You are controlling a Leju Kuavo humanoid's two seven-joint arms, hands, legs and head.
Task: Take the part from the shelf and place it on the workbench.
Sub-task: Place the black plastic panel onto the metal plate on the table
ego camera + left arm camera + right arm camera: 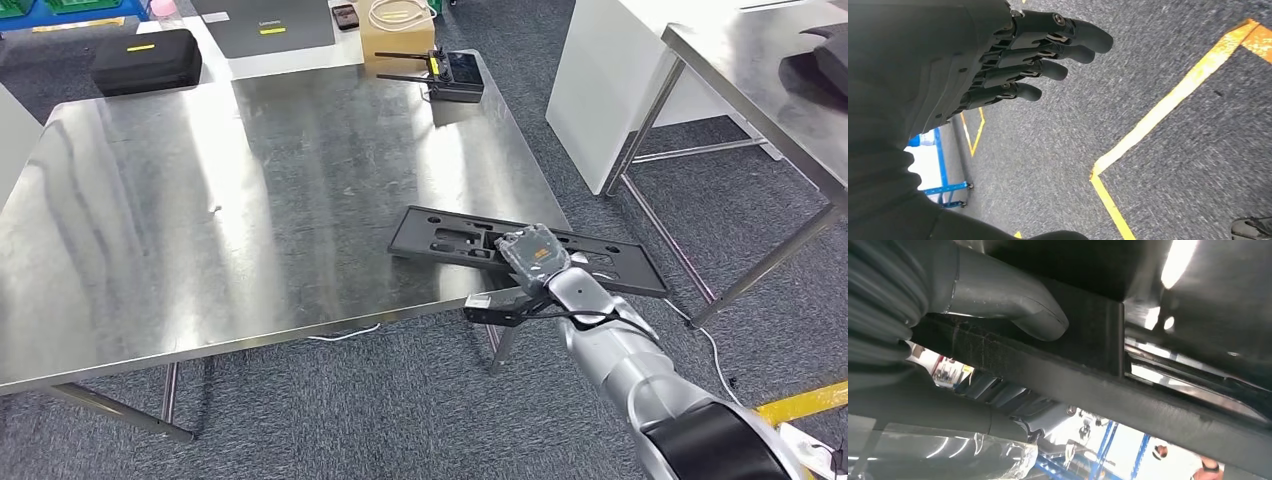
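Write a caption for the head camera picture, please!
Right hand holds a long black part at the steel workbench corner.

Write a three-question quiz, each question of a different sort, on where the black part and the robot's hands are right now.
1. True or false: the black part lies wholly on the steel workbench.
2. Which hand grips the part? A) left hand B) right hand
3. Fill in: the left hand hangs over grey ___ marked with yellow lines.

Key: 1 false, one end juts past the workbench's corner; 2 B; 3 floor.
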